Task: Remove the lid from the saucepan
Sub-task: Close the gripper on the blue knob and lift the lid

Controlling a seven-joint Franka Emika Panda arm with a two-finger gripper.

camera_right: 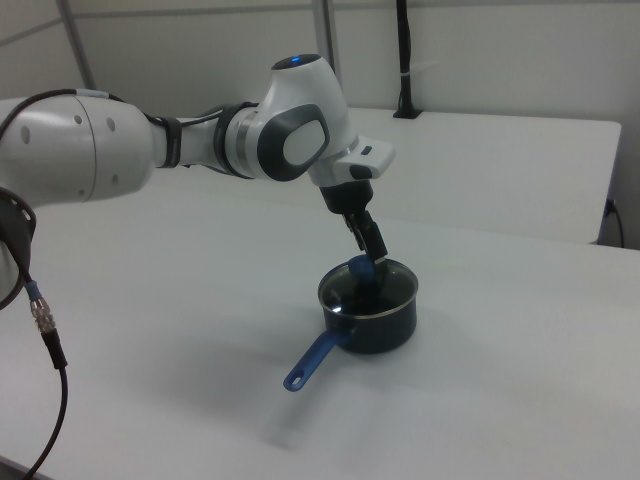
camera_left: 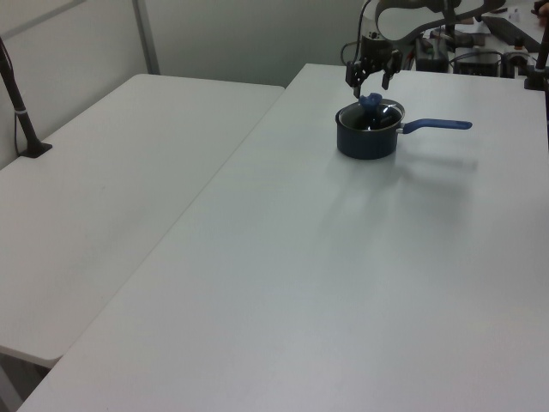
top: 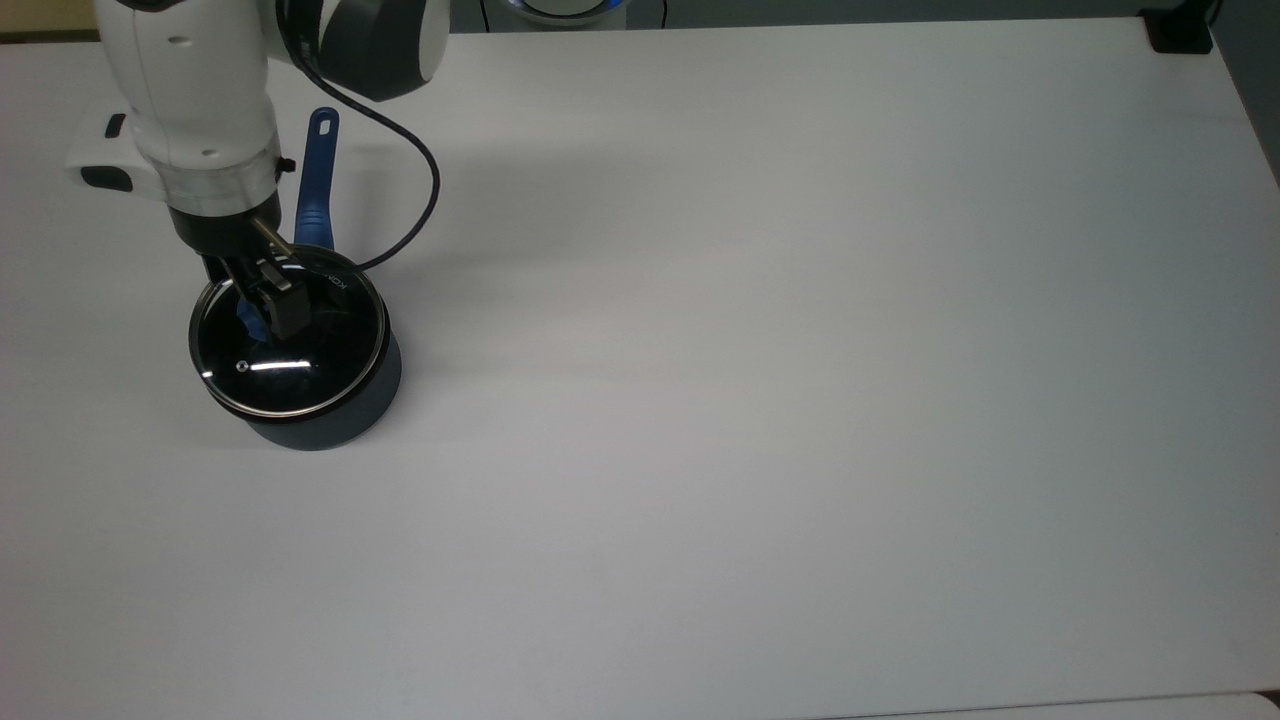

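Observation:
The saucepan point(top: 340, 420) point(camera_left: 364, 144) point(camera_right: 385, 335) stands near the top view's left edge, its long blue handle point(top: 318, 180) point(camera_left: 437, 125) pointing away along the table. The lid point(top: 290, 370) point(camera_left: 383, 110) point(camera_right: 385, 290) lies flat on the saucepan, clear glass with a silver rim. Its blue knob point(top: 249, 320) point(camera_left: 371, 100) point(camera_right: 362, 268) is partly covered by one finger in the top view. My gripper point(top: 262, 300) point(camera_left: 369, 84) point(camera_right: 372, 248) hangs tilted just above the knob, open, with its fingers apart and nothing between them.
A black cable point(top: 432, 180) loops from my wrist beside the pan handle. A black clamp point(top: 1180, 35) sits at the table's far corner. A second table point(camera_left: 103, 215) adjoins on the left view's left, with a black pole point(camera_left: 17, 99) on it.

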